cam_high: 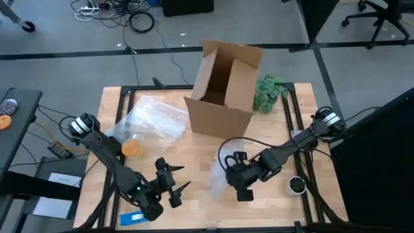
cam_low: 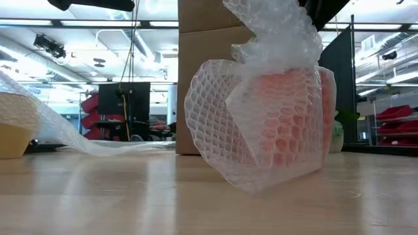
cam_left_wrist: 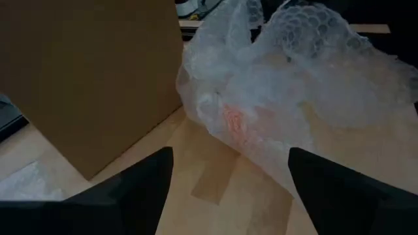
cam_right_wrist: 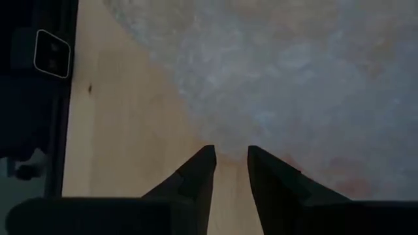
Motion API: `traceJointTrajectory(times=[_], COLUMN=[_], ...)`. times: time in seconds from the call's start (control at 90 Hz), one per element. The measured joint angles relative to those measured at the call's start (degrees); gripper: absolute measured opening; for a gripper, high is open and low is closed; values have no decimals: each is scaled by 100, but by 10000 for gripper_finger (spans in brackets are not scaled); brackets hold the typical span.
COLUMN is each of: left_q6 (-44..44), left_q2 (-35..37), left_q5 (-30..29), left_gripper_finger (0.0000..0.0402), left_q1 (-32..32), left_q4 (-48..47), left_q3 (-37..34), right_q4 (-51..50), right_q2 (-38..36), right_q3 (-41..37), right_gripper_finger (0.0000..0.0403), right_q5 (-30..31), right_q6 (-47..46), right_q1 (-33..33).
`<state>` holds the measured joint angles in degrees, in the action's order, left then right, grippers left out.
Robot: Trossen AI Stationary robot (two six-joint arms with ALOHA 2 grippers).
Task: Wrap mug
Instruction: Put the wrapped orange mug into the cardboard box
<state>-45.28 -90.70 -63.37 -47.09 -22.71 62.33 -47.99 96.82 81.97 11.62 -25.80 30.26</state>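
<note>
Left claw (cam_high: pixel 173 180) waits spread and empty near the surface's front edge while the right claw (cam_high: pixel 240 189), nearly closed and gripping nothing visible, presses over the bubble-wrapped mug (cam_low: pixel 287 114) to settle the wrap.

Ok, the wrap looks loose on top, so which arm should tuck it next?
Probably the right: its end effector sits at the bubble wrap around the mug. The left end effector, open, stands apart, only facing the bundle.

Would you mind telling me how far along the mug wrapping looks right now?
Mostly done: the mug shows only as an orange glow inside the bubble wrap, which encloses it. In hand: the right gripper sits over the bundle, fingers nearly closed; the left gripper waits open beside it. Left: loose wrap still sticks up on top, unsecured.
</note>
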Motion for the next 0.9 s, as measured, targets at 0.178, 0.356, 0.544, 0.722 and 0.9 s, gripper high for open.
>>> traceJointTrajectory(times=[0.178, 0.356, 0.544, 0.722, 0.9], left_q6=[2, 164, 611, 612, 636], left_q2=[0, -102, -278, -463, -702], left_q5=[2, 295, 154, 171, 197], left_gripper_finger=[289, 289, 289, 289, 289], left_q1=[26, 28, 102, 258, 348], left_q4=[65, 61, 308, 411, 456], left_q3=[0, 2, 2, 4, 2], right_q4=[17, 61, 77, 62, -19], right_q2=[0, 2, 66, 66, 173], right_q3=[-2, -2, -3, -3, -190], right_gripper_finger=[74, 74, 74, 75, 97], right_q5=[1, 273, 440, 450, 298], right_q6=[38, 584, 587, 679, 406], right_q1=[0, -9, -7, -6, -49])
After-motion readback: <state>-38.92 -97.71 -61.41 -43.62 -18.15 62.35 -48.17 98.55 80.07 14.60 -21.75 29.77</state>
